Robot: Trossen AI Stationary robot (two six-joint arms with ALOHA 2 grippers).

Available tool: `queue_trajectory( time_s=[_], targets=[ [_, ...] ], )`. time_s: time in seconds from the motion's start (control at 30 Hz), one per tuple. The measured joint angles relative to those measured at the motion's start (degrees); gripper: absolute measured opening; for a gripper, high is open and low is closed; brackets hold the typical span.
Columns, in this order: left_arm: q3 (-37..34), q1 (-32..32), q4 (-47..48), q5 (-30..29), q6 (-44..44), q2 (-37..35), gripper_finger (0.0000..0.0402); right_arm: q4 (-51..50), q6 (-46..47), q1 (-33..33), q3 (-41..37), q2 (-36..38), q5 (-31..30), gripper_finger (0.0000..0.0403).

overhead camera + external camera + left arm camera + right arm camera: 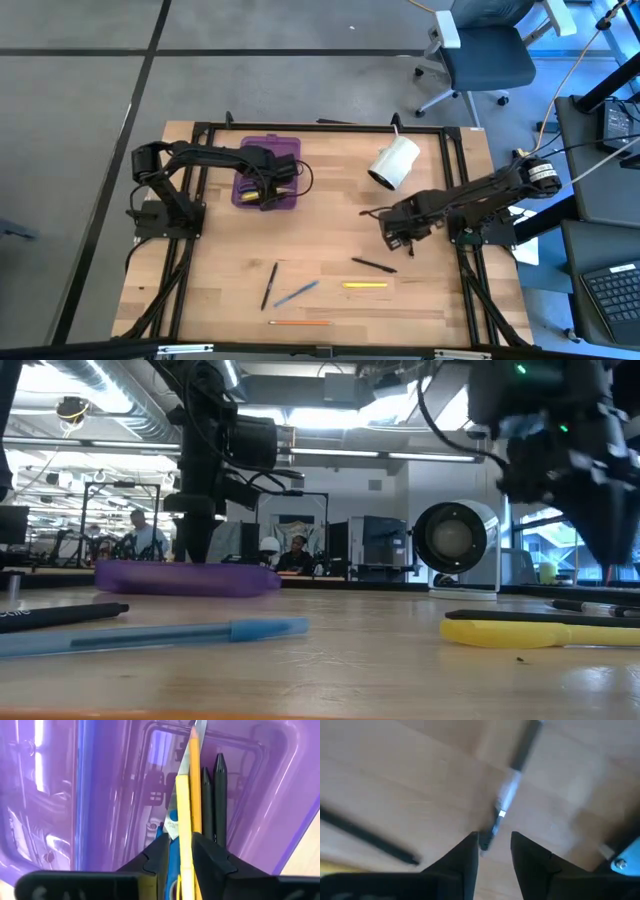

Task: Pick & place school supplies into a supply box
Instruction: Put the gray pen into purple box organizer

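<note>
Over the translucent purple plastic supply box (266, 185) near the table's left rear, the left gripper (176, 851) hovers with a yellow pencil (184, 815) between its parted fingers, seemingly mid-release; whether it bears on the pencil cannot be told. Black pens (220, 795) and blue-handled scissors (171, 827) already lie inside. Well apart at right, the right gripper (495, 851), fingers apart and empty, hangs above a black pen (512, 785). Six supplies remain on the wood: a black pen (270, 284), blue pen (296, 293), orange pencil (299, 322), yellow marker (365, 285) and two more black pens (374, 264). Roughly half appears left.
</note>
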State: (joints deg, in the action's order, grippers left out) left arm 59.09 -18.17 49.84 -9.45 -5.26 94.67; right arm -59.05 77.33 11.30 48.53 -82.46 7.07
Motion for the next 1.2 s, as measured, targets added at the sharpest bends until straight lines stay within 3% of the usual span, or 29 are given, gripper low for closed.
queue_trajectory(
  time_s=[0.3, 0.63, 0.83, 0.93, 1.07, 1.2],
  targets=[
    [4.8, 0.0, 6.9, -0.1, 0.3, 0.0, 0.0087, 12.7, 2.0, 0.6, -9.4, 0.0, 0.5, 0.0119],
    [11.9, 0.0, 11.9, -5.9, 3.0, -0.2, 0.0086, 15.7, 1.4, 0.7, -14.2, 0.3, -1.4, 0.0117],
    [10.9, 0.0, 10.6, -6.0, 4.3, -5.2, 0.0084, 15.2, -2.7, 0.7, -13.6, 0.1, -2.6, 0.0066],
    [9.1, 0.0, 7.1, -5.9, 5.3, -10.1, 0.0086, 15.1, -3.8, 0.7, -13.5, 0.1, -3.2, 0.0039],
    [4.6, 0.0, -3.2, -4.9, 7.2, -17.9, 0.0084, 15.1, -6.1, 0.9, -13.5, 0.1, -4.1, 0.0037],
    [-3.4, 0.1, -18.7, 5.0, 7.7, -25.5, 0.0080, 14.7, -8.8, 1.6, -11.7, -0.1, -6.9, 0.0045]
  ],
)
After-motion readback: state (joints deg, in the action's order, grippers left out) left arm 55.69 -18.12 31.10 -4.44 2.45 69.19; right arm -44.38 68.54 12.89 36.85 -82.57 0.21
